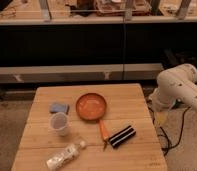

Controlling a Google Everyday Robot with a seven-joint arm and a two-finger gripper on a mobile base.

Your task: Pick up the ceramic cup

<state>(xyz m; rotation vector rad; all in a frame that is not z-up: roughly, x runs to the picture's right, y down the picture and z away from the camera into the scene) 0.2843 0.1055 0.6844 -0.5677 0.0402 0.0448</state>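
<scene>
Spotted ceramic cup [60, 123] upright, axis vertical, at 8 o'clock on tabletop [127, 100]. Found gripper [161, 116] just off 3 o'clock edge; spread or pressed together, can't tell. Probably needs reach toward 9 o'clock, past orange pan [91, 106].

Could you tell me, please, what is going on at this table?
A robot arm is off the right side of a wooden table, and nothing on the table is being touched. Its hand is in view, just past the right edge of the table. The ceramic cup it is meant to pick up stands upright on the left part of the table. An orange pan is to its right, a blue sponge behind it, and a clear plastic bottle lies in front.
</scene>
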